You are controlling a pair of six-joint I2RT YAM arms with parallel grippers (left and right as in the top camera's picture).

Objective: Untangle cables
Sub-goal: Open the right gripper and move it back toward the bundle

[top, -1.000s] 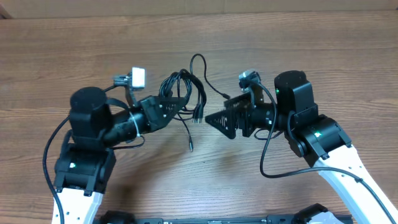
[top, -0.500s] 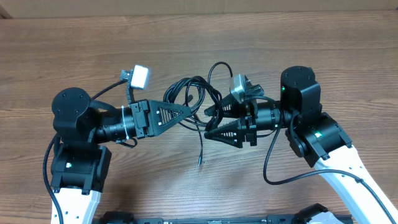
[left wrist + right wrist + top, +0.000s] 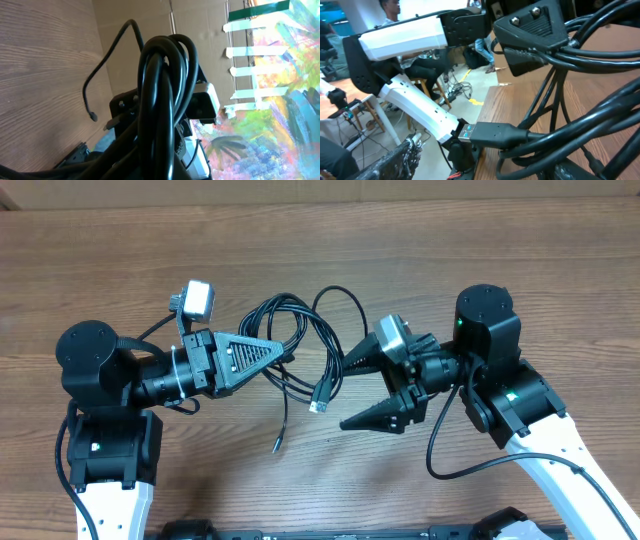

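Observation:
The cables [image 3: 300,330] are a tangle of thin black loops held above the wooden table [image 3: 480,250] between the two arms. My left gripper [image 3: 285,352] is shut on the left side of the bundle, which fills the left wrist view [image 3: 162,100]. My right gripper [image 3: 345,394] has its fingers spread wide, and strands run over its upper finger. A silvery USB plug [image 3: 318,402] hangs between the grippers and shows close in the right wrist view [image 3: 492,134]. A loose strand with a small plug [image 3: 276,446] dangles lower left.
The left gripper's black body [image 3: 530,35] faces the right wrist camera, with cables running from it. One loop [image 3: 345,300] arches toward the far side. A thick robot wire [image 3: 440,460] hangs under the right arm. The table's near edge lies just below both arm bases.
My left arm has drawn back to the left with the bundle. My right gripper has turned and brought its fingers closer together. The USB plug and the loose strand have swung left.

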